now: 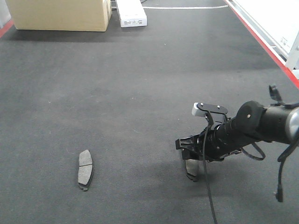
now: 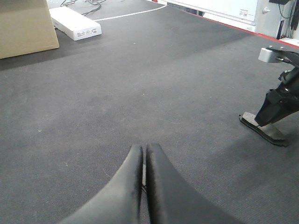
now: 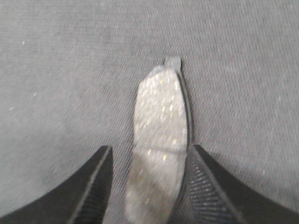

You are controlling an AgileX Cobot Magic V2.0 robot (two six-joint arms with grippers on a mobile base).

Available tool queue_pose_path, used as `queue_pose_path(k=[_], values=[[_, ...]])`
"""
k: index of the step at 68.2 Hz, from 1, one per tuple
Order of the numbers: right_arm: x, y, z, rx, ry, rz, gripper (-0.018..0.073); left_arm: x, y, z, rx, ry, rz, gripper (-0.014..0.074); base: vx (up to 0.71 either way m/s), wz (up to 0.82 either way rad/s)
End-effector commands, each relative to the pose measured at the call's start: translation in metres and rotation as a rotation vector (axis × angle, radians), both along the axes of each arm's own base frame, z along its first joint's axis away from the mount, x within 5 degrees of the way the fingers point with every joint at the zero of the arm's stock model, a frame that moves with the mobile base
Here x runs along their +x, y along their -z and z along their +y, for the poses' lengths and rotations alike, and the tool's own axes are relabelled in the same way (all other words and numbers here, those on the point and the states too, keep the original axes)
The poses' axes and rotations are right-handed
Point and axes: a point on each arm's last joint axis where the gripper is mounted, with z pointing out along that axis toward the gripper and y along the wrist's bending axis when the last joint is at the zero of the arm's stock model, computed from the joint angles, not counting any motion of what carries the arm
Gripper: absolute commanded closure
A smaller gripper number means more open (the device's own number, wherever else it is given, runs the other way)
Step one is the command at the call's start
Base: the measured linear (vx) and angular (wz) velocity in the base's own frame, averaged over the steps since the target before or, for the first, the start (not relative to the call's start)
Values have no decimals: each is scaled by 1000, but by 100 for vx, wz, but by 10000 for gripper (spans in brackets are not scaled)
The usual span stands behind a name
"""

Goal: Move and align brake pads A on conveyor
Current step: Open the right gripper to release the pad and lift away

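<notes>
One brake pad point(image 1: 85, 169) lies flat on the conveyor point(image 1: 140, 84). Well apart from it, a second brake pad point(image 3: 159, 140) lies on the belt between the spread fingers of the right hand point(image 3: 149, 148), unclamped. The left hand point(image 2: 144, 147) is clenched, empty.

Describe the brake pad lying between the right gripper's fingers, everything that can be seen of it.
The brake pad is flat and curved-oblong, its grainy, speckled grey friction face up, with a centre groove, a dark backing plate showing along one edge and a small tab at the far end. It lies on the conveyor between the right gripper's open fingers; one seems to touch its edge, the other stands apart.
</notes>
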Motion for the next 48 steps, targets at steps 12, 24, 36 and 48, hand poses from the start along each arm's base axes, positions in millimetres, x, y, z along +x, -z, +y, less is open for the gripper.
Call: queue_pose_path(k=[12,24,36,48], values=[[-15,-69,-10,-7,-31,-197,302,2,-13,1,-44,-16,-69,603,0,0],[-51,-91,-22,-13,-33,-281,439,2,-13,1,-44,-16,-69,603,0,0],[-93,-108,-36,-29,-41,-400,575,2,-13,1,-44,-16,-69,603,0,0],[-134,-125,-49,-19,-42,-543,568,2,-13,1,-44,-16,-69,603,0,0]])
